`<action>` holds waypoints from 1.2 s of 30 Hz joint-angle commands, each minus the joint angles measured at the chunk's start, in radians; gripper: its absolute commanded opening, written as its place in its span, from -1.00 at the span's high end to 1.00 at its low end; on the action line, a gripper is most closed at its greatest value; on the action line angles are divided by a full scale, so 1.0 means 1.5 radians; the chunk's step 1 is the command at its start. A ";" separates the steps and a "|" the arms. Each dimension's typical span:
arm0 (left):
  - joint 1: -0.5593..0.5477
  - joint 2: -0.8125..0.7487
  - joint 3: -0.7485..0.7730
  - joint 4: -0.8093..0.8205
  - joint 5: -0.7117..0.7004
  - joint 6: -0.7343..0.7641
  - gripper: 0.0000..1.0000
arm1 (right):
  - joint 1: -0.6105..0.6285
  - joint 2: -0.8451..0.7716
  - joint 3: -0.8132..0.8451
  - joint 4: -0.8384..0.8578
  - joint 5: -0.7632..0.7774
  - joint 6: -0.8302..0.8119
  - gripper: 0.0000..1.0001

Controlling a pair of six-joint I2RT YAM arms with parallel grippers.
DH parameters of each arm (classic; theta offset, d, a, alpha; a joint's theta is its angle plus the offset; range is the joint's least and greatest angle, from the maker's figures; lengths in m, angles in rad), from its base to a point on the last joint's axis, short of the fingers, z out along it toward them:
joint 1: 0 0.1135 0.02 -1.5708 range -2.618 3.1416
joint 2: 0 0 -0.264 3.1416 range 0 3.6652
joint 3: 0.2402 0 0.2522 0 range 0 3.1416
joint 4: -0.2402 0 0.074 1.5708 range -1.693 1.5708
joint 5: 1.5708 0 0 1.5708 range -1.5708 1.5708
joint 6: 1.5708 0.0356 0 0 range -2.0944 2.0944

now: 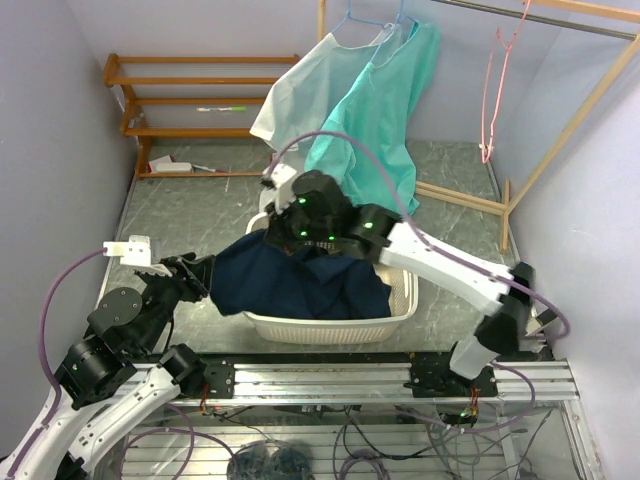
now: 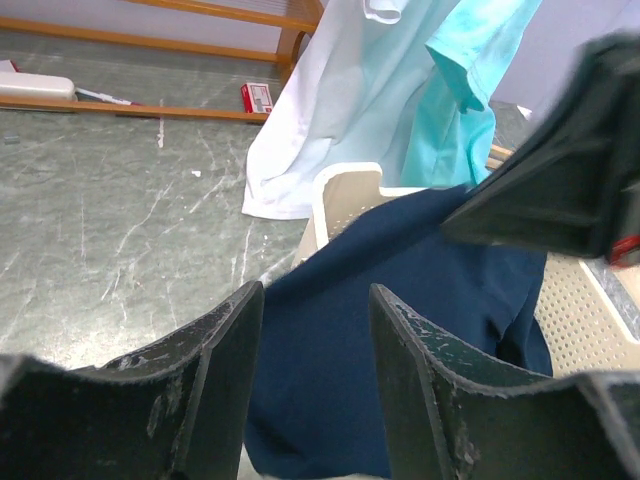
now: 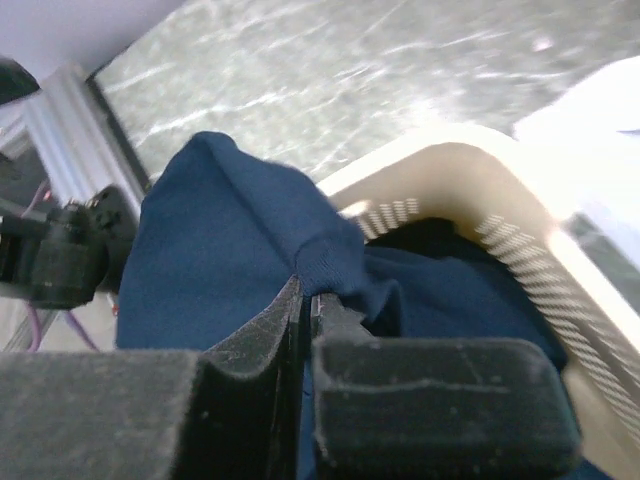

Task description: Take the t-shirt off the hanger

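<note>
A navy t-shirt (image 1: 290, 280) lies bunched in and over the left rim of a white basket (image 1: 330, 328). No hanger shows in it. My right gripper (image 1: 288, 238) is shut on a fold of the navy t-shirt (image 3: 220, 240), the jaws (image 3: 305, 285) pinching the fabric above the basket wall (image 3: 470, 170). My left gripper (image 1: 195, 275) is open at the shirt's left edge. In the left wrist view its jaws (image 2: 315, 290) stand apart with navy cloth (image 2: 400, 300) between and beyond them, apparently not touching.
A teal shirt (image 1: 385, 110) and a pale white shirt (image 1: 310, 90) hang from hangers on the wooden rack behind the basket. An empty pink hanger (image 1: 492, 90) hangs at the right. A wooden shelf (image 1: 190, 100) stands at the back left.
</note>
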 commanded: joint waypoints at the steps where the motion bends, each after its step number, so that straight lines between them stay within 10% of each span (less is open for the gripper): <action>1: -0.003 0.005 0.006 0.002 -0.006 -0.004 -0.14 | -0.029 -0.141 0.005 -0.059 0.216 0.010 1.00; 20: -0.004 0.005 0.007 0.001 -0.004 -0.005 -0.14 | -0.059 -0.406 -0.086 -0.258 0.425 0.085 1.00; 36: -0.002 0.013 0.007 0.002 -0.004 -0.005 -0.13 | -0.060 -0.442 -0.085 -0.231 0.140 0.058 1.00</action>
